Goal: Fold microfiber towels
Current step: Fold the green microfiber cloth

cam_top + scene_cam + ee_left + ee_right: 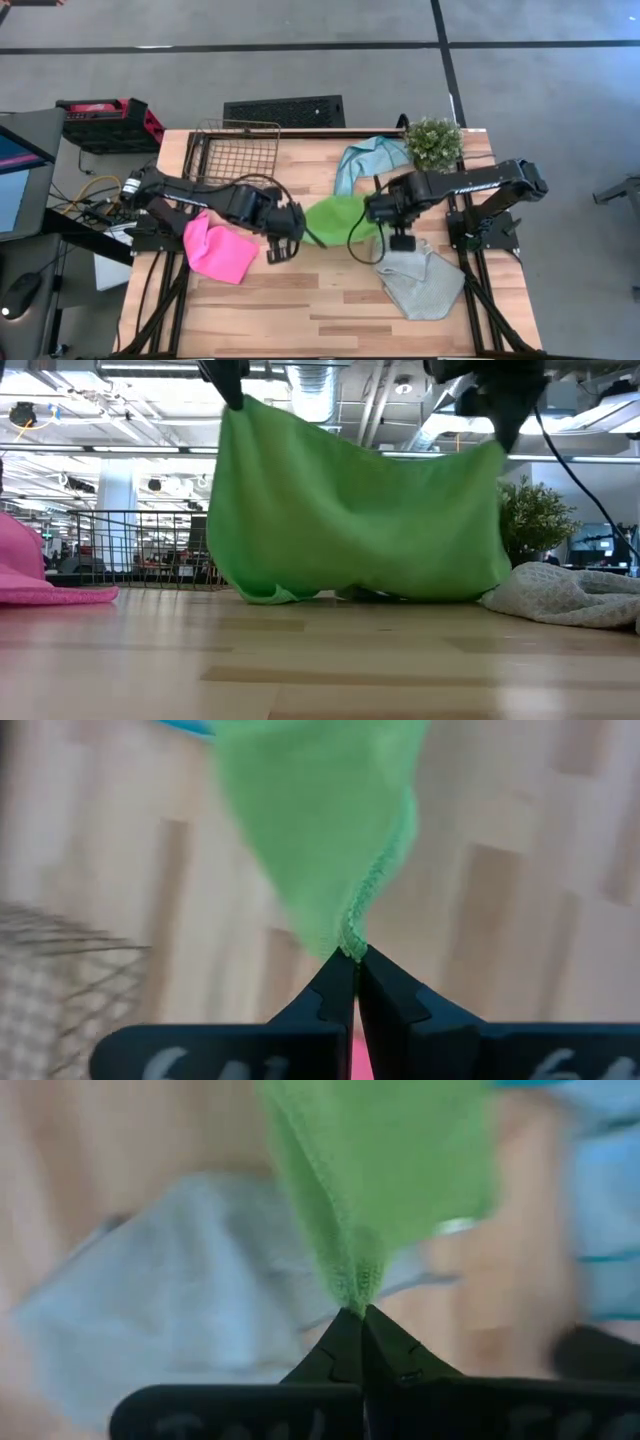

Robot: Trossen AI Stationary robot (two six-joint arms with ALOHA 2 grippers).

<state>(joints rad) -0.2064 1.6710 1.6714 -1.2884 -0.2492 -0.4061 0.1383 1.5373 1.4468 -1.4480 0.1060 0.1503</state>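
Two corners of green towel [350,520] pinched, left tool [355,965] and right tool [360,1318] clamped shut, hung above surface [300,300] for folding.

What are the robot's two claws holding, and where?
Both hold the green towel: left gripper and right gripper each pinch a top corner.

Overhead, table-level, two wrist close-ups
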